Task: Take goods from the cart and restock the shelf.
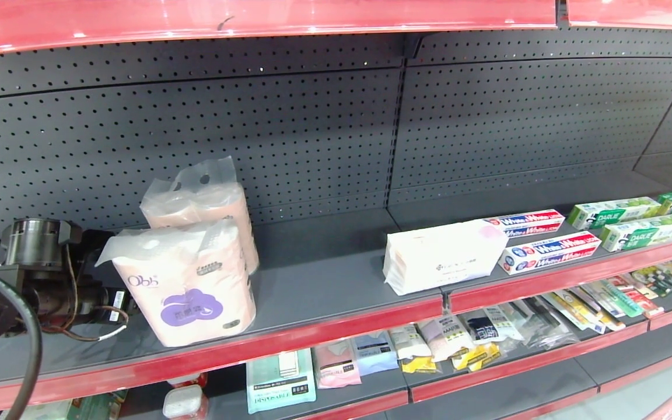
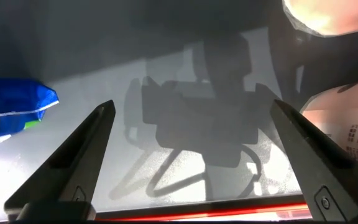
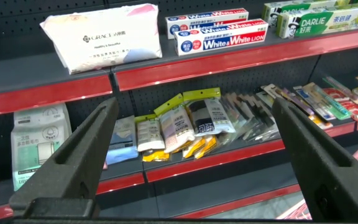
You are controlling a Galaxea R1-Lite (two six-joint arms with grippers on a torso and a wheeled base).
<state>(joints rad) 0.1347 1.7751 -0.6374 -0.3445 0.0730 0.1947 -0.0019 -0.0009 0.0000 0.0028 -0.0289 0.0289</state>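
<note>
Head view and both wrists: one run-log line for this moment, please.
left claw open, empty, beside toilet-paper packs | right claw open, empty, facing shelf | shelf holds tissue pack, toothpaste boxes

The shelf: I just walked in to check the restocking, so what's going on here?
Two toilet paper packs stand on the shelf, one behind the other. The left hand is open and empty beside them, low over the shelf. The right hand, also open and empty, faces the lower shelves.

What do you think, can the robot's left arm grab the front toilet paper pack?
Probably yes. The left gripper is open over the shelf right beside the front toilet paper pack, with nothing between them.
</note>
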